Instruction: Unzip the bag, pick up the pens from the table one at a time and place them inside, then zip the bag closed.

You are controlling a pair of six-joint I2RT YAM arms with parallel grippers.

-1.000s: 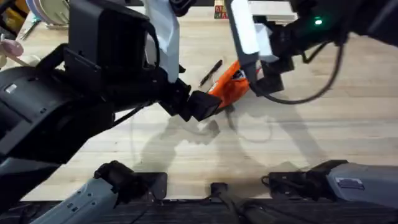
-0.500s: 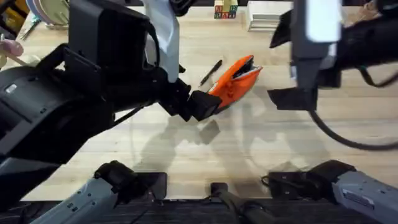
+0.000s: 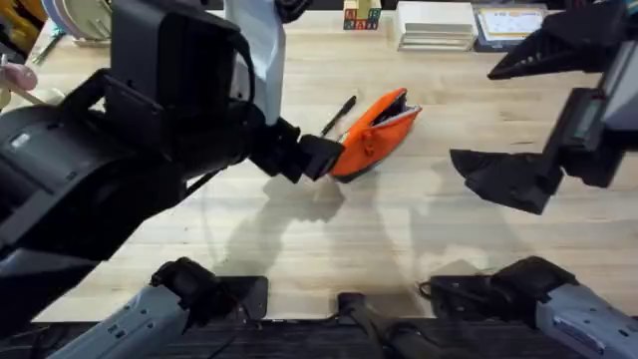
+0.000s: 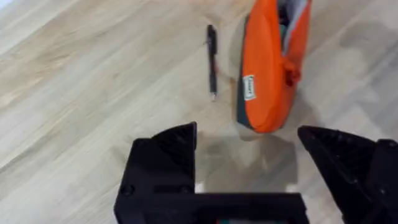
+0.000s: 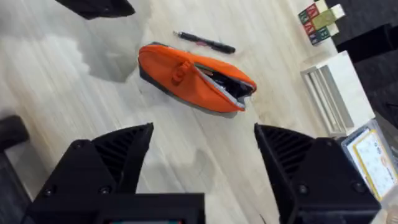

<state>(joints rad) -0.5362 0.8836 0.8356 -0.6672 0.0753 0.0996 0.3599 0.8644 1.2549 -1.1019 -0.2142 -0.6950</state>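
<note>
Left claw (image 4: 249, 155) hangs just short of the bag's near end, fingers apart, nothing held. Pen (image 3: 339, 116) lies on the worktop (image 3: 399, 229) just beside the bag (image 3: 374, 138), on its left flank, roughly parallel, not touching. Bag sits mid-worktop, tilted, zip already parted at the far end, grey lining showing. Right claw (image 5: 202, 162) is well off to the right, fingers spread, empty. Judgement: pen pick is next. Approach from above, fingers straddling the barrel crosswise, close at mid-length; stay clear of the bag wall so it doesn't get nudged.
</note>
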